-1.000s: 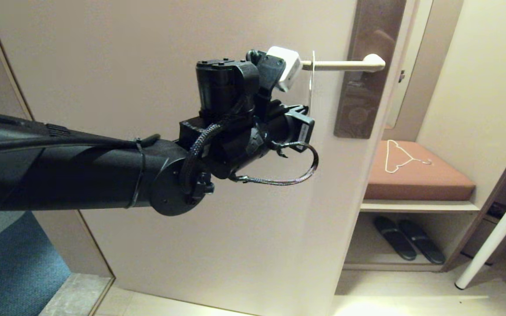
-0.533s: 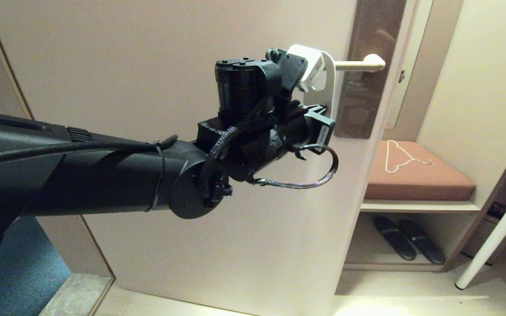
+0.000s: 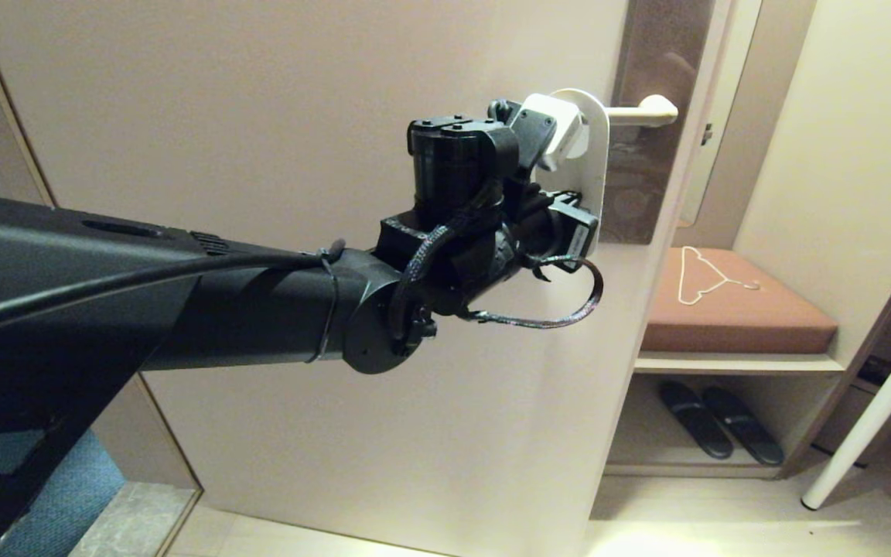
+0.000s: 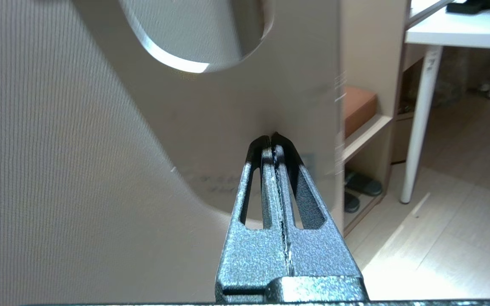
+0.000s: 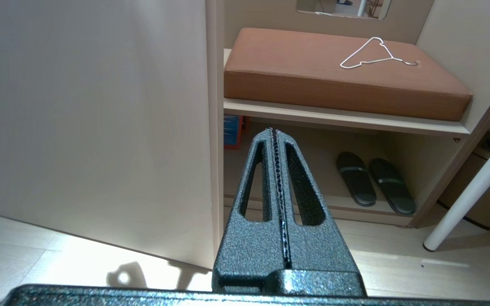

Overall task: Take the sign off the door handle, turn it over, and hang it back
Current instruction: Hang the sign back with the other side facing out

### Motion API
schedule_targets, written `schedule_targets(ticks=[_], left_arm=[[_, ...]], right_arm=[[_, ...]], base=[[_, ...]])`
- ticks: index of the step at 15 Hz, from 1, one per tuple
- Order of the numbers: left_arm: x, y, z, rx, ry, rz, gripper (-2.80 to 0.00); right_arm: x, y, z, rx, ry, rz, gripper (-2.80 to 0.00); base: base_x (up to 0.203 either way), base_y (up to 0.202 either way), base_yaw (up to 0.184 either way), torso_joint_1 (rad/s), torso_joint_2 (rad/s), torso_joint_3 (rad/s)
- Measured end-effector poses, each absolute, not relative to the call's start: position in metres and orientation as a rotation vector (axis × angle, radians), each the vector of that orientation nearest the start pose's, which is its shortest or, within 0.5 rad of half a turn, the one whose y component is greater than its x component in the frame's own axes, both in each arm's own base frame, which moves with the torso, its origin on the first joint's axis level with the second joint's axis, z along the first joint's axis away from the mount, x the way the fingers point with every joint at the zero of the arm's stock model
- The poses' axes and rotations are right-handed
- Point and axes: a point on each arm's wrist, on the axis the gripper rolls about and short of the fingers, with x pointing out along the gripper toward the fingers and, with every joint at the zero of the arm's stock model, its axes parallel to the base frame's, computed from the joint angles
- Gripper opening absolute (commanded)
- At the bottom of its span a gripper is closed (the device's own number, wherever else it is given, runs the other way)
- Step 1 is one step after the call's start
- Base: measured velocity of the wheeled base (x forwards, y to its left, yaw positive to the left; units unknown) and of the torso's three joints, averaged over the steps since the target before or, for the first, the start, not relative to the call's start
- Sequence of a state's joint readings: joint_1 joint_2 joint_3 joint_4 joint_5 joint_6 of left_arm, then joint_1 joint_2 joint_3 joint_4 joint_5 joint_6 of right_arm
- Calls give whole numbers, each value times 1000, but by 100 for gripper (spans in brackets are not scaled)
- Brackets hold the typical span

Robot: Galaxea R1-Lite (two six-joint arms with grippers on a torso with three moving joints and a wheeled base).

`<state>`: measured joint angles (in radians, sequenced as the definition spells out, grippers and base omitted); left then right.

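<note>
Beige door (image 3: 298, 116), cushioned bench (image 3: 732, 309), slippers (image 3: 716, 429) beneath.

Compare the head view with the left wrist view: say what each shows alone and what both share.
Head view only: the door handle passing through the sign's top, the left arm reaching in, a wire hanger on the brown cushion.
Left wrist view only: the left gripper shut on nothing, its tips at the sign's flat face, below its oval hole.
Both: the white sign, the slippers, the white table leg.
</note>
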<state>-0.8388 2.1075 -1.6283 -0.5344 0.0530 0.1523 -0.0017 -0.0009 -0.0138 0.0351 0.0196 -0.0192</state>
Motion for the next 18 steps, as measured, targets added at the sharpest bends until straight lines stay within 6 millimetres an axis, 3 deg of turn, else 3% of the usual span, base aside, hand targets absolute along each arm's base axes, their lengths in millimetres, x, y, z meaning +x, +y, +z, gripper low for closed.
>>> schedule_targets(ticks=[9, 18], left_arm=[[327, -310, 242, 130, -90, -705, -280], [289, -343, 252, 134, -135, -812, -280]], right_arm=[[-24, 0, 76, -19, 20, 18, -280], [-24, 0, 76, -19, 20, 18, -280]], base=[[0, 0, 0, 0, 0, 0], [0, 0, 0, 0, 0, 0]])
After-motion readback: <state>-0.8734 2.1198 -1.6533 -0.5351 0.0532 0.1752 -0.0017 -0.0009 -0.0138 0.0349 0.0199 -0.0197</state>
